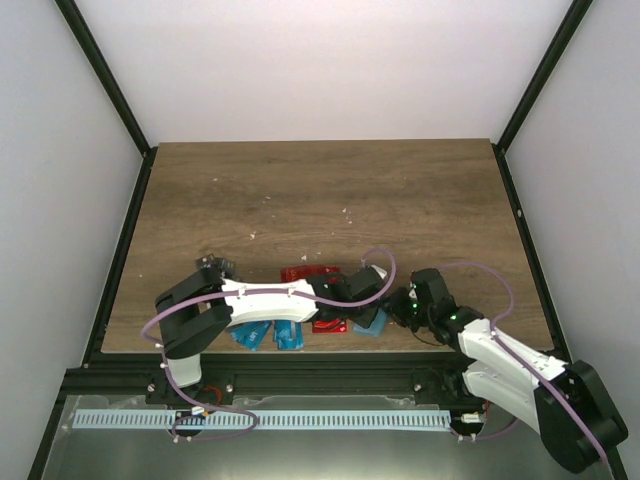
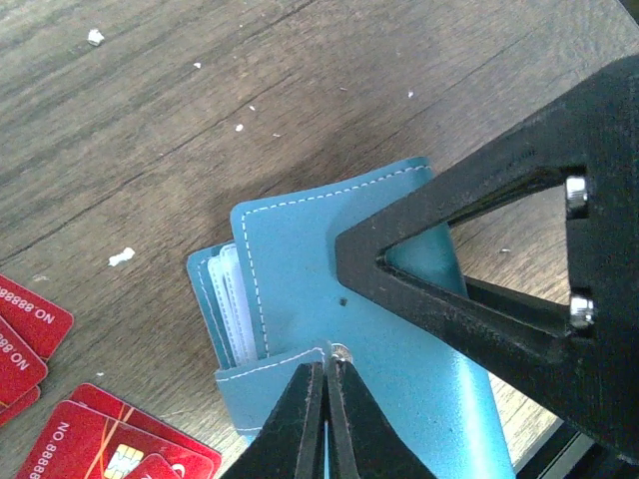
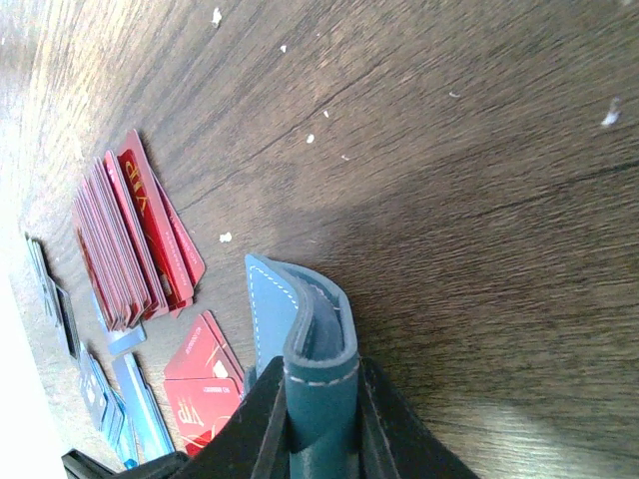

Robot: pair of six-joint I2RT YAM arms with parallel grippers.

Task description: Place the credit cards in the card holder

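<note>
The teal card holder point(image 2: 300, 269) lies near the table's front edge, between both grippers, with white inner pockets showing at its left side. My left gripper point(image 2: 327, 367) is shut, its tips pinching the edge of the holder's small flap beside a metal snap. My right gripper point(image 3: 321, 387) is shut on the holder's folded end point(image 3: 275, 299), which stands up from the wood. In the top view the holder point(image 1: 372, 322) sits under the two wrists. Red credit cards point(image 3: 130, 239) lie in a fanned stack, more red ones point(image 3: 200, 384) lie flat nearby, and blue ones point(image 1: 268, 336) lie left of them.
A few dark cards point(image 3: 50, 289) lie beyond the red stack. White crumbs point(image 2: 122, 257) dot the wooden table point(image 1: 320, 200). The black frame rail point(image 1: 320, 372) runs along the front edge just in front of the cards.
</note>
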